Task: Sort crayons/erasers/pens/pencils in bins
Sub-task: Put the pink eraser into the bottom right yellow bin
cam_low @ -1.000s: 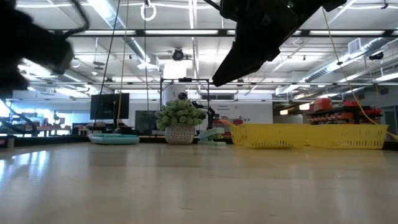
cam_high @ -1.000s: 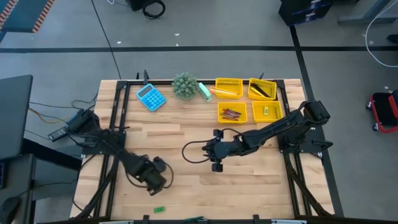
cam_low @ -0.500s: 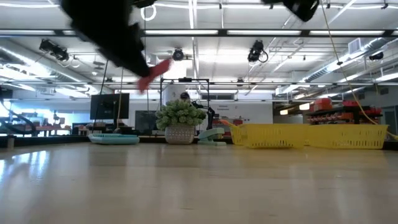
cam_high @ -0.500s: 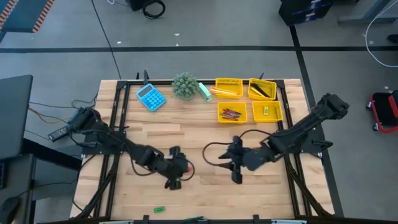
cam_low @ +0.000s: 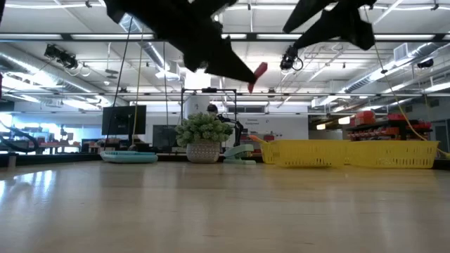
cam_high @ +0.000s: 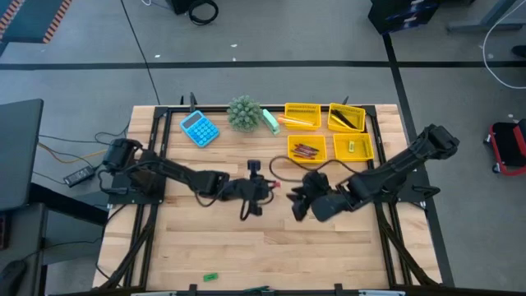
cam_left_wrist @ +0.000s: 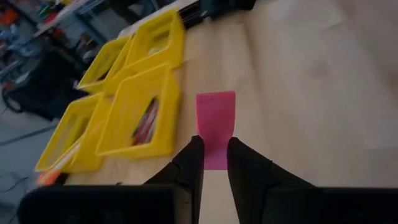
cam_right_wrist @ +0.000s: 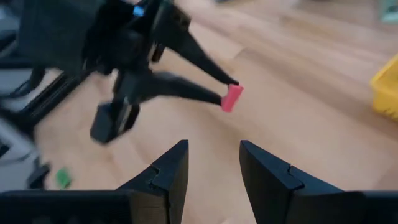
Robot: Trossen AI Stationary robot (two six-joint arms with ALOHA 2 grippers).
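Note:
My left gripper (cam_high: 269, 187) hangs over the middle of the table, shut on a pink eraser (cam_left_wrist: 216, 118). In the low view the eraser (cam_low: 259, 72) shows high above the wood. My right gripper (cam_high: 299, 204) hovers just to its right, open and empty, its fingers (cam_right_wrist: 171, 168) facing the eraser (cam_right_wrist: 231, 98). Four yellow bins (cam_high: 316, 158) stand at the far right; one holds reddish crayons (cam_high: 306, 150), another dark pens (cam_high: 348, 121). A green eraser (cam_high: 209, 277) lies flat near the table's front edge. My left gripper pinches the pink eraser's near end (cam_left_wrist: 215, 157) between its two fingertips (cam_left_wrist: 191, 155). The fingers come from the table's left, slanting downward. Most of the eraser sticks out beyond the tips, lifted clear of the table.
A blue calculator (cam_high: 199, 128), a small potted plant (cam_high: 243, 113) and a pale green object (cam_high: 270, 121) stand along the far edge, left of the bins. Bare wood lies under both grippers and toward the near edge.
My left gripper has swung from the near left toward the table's middle and the bins, rising and rolling its wrist, carrying the pink eraser clear of the table. My right gripper has drawn back toward the right edge, risen a little and rolled.

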